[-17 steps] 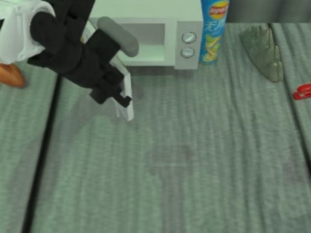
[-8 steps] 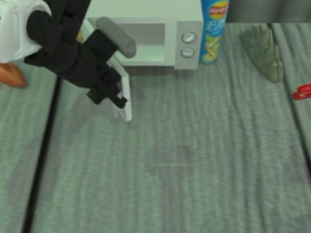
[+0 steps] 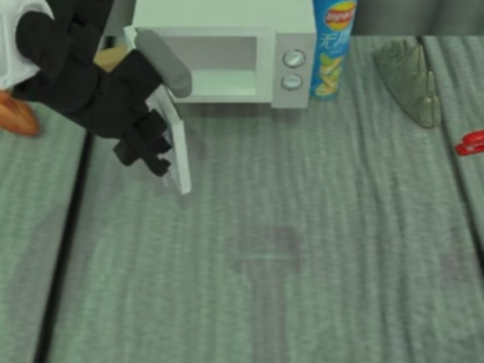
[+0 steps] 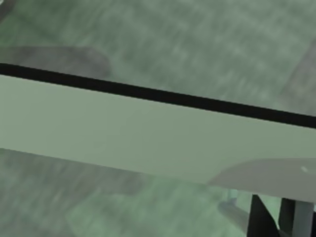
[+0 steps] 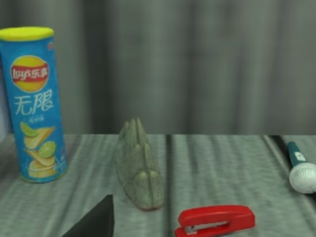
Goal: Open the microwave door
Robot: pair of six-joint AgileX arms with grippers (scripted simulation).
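My left tool (image 3: pixel 161 155) pinches the free edge of the flat white microwave door (image 3: pixel 177 155), which stands swung wide, edge-on, off the front left corner of the small boxy white microwave (image 3: pixel 227 45) at the counter's (image 3: pixel 302 249) back. My right arm is out of the top view.

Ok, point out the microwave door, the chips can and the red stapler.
microwave door (image 3: pixel 178 155): top view, its free outer edge.
chips can (image 5: pixel 35 103): right wrist view, middle of the blue label.
red stapler (image 5: pixel 216 219): right wrist view, its top arm.
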